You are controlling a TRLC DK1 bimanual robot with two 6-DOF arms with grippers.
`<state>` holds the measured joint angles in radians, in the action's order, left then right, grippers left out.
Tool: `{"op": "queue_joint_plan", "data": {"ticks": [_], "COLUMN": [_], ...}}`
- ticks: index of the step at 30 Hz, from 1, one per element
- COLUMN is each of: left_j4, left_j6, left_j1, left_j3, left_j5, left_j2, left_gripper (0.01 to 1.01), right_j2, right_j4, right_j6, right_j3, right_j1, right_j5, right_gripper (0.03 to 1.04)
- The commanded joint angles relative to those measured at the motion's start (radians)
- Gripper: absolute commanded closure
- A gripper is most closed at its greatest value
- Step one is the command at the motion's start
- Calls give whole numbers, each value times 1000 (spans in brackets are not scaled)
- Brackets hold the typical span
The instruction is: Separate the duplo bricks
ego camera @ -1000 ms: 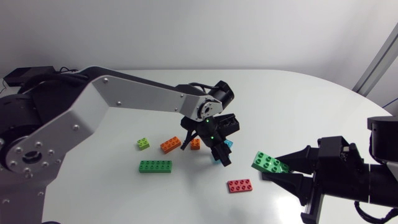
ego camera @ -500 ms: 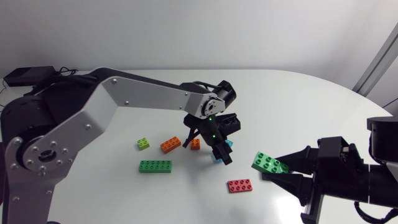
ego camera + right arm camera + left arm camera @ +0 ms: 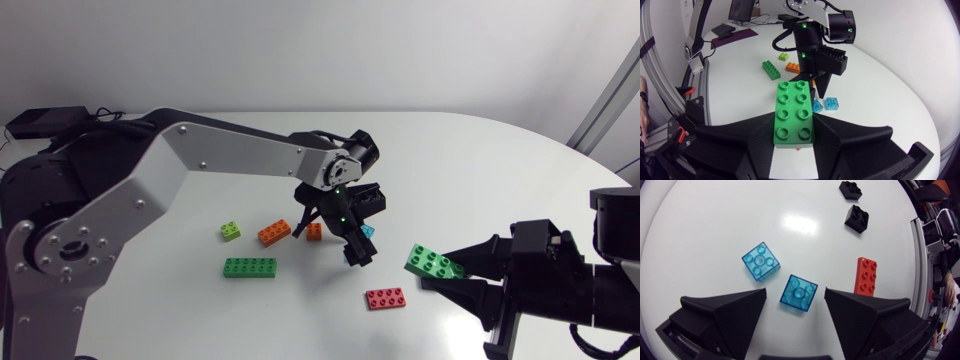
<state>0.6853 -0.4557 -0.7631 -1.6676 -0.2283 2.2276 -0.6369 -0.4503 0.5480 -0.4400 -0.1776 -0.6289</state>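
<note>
Two translucent blue bricks lie apart on the white table. One blue brick (image 3: 799,293) sits between the open fingers of my left gripper (image 3: 795,296), touching neither. The other blue brick (image 3: 760,261) lies just ahead of one finger and also shows beside the left gripper (image 3: 352,250) in the head view as a blue brick (image 3: 368,231). My right gripper (image 3: 440,272) hovers at the right, shut on a green two-by-four brick (image 3: 793,114), which appears as the green brick (image 3: 433,261) from above.
A red brick (image 3: 385,298) lies between the two grippers. A long green brick (image 3: 250,267), an orange brick (image 3: 274,232), a small orange brick (image 3: 314,231) and a lime brick (image 3: 231,231) lie to the left. Two black bricks (image 3: 857,219) lie further ahead of my left gripper.
My left gripper has opened, and the blue brick it held now lies free on the table between its fingers. The right arm has not moved.
</note>
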Motion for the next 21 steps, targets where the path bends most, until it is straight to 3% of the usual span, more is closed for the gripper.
{"op": "queue_joint_plan", "data": {"ticks": [1, 5, 12, 21], "left_j4": [-23, -99, -250, -398], "left_j6": [-11, 15, 65, 75], "left_j1": [1, 10, 74, 119], "left_j3": [65, 177, 410, 707], "left_j5": [3, 15, 40, 92], "left_j2": [-74, -207, -474, -770], "left_gripper": [56, 51, 49, 49], "right_j2": [-12, -44, -121, -389], "right_j4": [-10, -4, 38, 137], "right_j6": [24, 23, -11, -36], "right_j3": [14, -6, -48, -149], "right_j1": [-8, -25, -143, -333], "right_j5": [-9, -6, 51, 153], "right_gripper": [766, 766, 766, 766]}}
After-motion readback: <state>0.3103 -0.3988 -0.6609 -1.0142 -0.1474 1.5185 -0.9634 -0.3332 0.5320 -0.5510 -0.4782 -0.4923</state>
